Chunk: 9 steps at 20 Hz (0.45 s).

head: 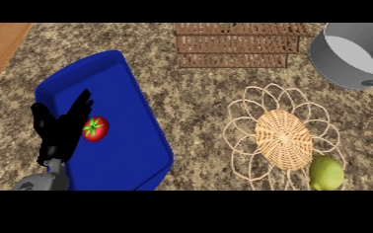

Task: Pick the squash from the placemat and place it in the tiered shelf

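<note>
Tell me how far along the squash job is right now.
The squash lies at the woven placemat's lower right edge, not in the tiered shelf, which shows nothing on it. The left hand rests open over the blue tray beside a tomato. Carrying the squash to the shelf remains.

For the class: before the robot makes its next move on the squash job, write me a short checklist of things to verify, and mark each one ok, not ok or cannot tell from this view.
1. Squash in view, lying on the woven placemat at its lower right edge: ok.
2. Squash in the tiered shelf: not ok.
3. Shelf tiers free to take it: cannot tell, the view looks steeply down on the slats.
4. Left hand free: ok, fingers straight, holding nothing, over the blue tray beside the tomato.
5. Right hand ready near the squash: cannot tell, it does not show.
6. Grey pot clear of the shelf: ok, it stands apart to its right.
</note>
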Available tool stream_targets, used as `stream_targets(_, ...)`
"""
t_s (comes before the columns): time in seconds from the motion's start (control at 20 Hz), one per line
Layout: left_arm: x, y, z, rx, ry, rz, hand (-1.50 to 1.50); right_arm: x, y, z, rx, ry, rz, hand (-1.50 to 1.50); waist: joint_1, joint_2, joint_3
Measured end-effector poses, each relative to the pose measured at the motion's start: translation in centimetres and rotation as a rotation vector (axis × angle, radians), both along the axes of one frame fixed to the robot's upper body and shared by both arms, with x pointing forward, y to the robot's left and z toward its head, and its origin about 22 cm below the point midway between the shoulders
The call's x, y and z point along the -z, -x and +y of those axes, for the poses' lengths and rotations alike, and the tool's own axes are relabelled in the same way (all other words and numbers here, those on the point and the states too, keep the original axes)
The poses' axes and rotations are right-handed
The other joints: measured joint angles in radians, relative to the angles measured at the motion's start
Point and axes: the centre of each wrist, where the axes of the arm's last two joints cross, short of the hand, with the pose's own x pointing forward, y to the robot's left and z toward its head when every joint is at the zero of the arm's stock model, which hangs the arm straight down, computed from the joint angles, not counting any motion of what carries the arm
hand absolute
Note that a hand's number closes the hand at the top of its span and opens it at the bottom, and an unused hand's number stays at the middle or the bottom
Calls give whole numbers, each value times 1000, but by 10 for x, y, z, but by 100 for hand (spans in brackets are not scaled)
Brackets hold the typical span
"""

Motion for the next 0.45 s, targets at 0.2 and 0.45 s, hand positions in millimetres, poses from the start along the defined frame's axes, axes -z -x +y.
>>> stream_targets(0.2,0,4,4,-9,3,3,0,-6,15,-44,36,-66,-13,-150,-7,-3,-1)
stream_targets(0.45,2,3,3,-13,8,5,0,-6,36,-98,18,-90,-11,-150,-9,-3,1)
